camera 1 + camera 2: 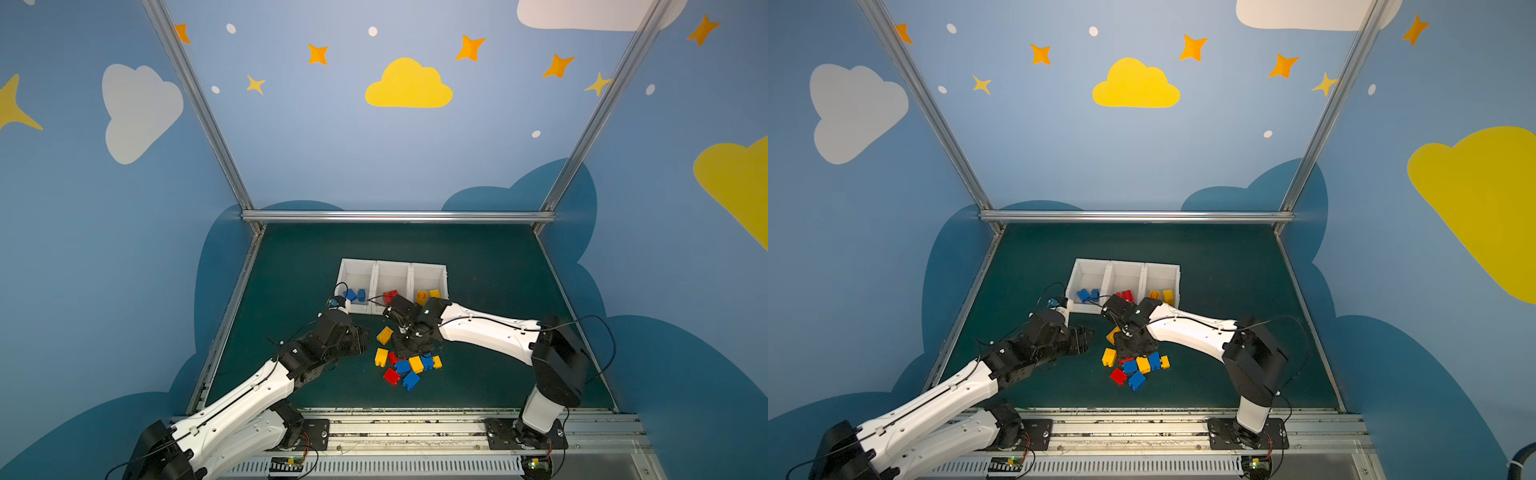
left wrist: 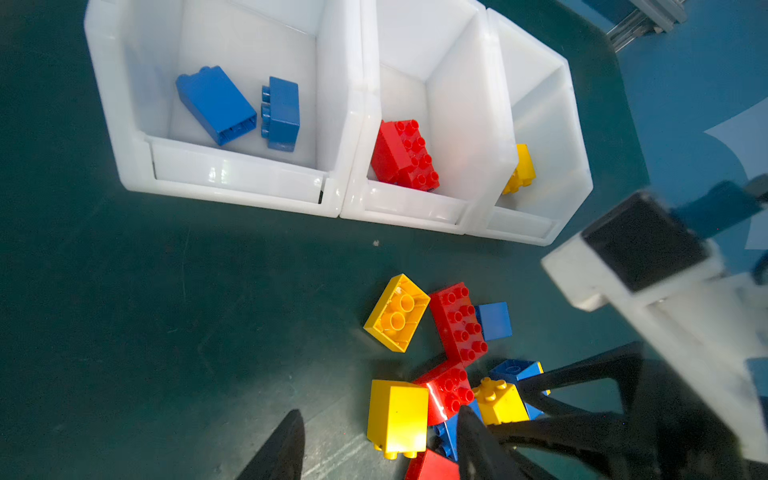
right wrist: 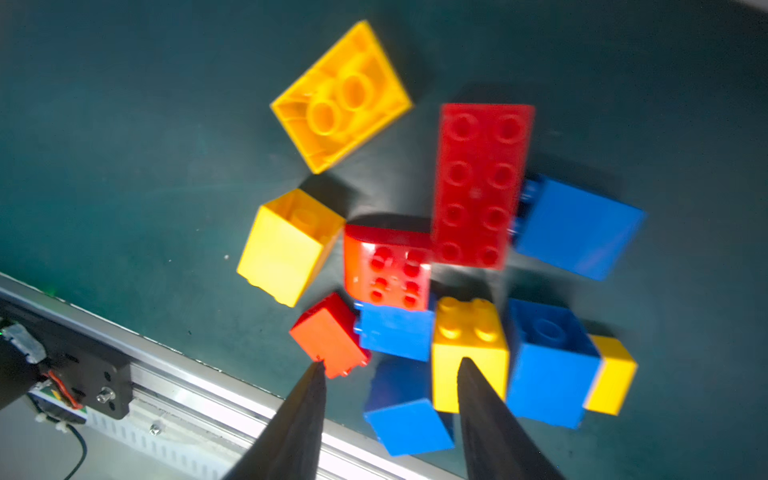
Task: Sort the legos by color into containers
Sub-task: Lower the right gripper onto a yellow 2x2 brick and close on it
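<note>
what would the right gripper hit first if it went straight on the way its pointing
Most likely the blue brick just ahead of the open right gripper, beside the studded yellow brick; depth is unclear in the wrist view.

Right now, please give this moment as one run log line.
left hand: open, empty | right hand: open, above loose legos | containers: blue, red, yellow partly sorted

Hiding from above
The right claw [image 3: 390, 363] is covering the long red lego [image 3: 482, 183] directly beneath it in both top views.
</note>
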Controlling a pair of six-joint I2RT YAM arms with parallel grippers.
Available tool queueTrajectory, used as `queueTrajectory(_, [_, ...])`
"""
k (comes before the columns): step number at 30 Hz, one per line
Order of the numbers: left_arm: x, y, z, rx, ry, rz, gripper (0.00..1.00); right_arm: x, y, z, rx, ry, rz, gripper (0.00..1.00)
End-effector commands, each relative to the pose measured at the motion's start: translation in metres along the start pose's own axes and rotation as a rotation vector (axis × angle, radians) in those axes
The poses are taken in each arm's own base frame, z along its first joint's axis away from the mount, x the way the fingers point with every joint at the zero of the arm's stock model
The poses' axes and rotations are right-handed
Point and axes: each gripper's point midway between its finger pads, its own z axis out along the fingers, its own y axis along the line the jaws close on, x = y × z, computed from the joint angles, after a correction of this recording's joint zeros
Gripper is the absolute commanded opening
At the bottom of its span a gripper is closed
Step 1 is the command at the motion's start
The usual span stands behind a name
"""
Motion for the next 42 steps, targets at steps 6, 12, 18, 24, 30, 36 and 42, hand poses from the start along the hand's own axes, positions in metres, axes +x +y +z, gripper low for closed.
queueTrajectory(6, [0.007,0.018,-0.01,-0.043,-0.013,-0.03,0.59,-0.002,0.027,0.018,0.029,0.065,-0.046,0.52])
queueTrajectory(12, [0.012,0.027,-0.018,-0.051,-0.037,-0.049,0.59,-0.007,0.037,0.03,0.031,0.08,-0.004,0.52])
queueTrajectory(18, [0.015,0.033,-0.021,-0.052,-0.044,-0.061,0.59,-0.01,0.047,0.038,0.005,0.085,0.006,0.52])
queueTrajectory(24, [0.015,0.033,-0.022,-0.05,-0.043,-0.057,0.59,-0.016,0.052,0.046,0.007,0.093,0.011,0.51])
queueTrajectory(30, [0.016,0.032,-0.021,-0.046,-0.04,-0.059,0.59,-0.016,0.05,0.052,0.033,0.107,0.011,0.44])
queueTrajectory(36, [0.016,0.032,-0.019,-0.045,-0.038,-0.059,0.59,-0.016,0.048,0.053,0.045,0.107,0.013,0.29])
queueTrajectory(42, [0.014,0.032,-0.02,-0.047,-0.037,-0.056,0.59,-0.027,0.052,0.028,0.005,0.053,-0.019,0.23])
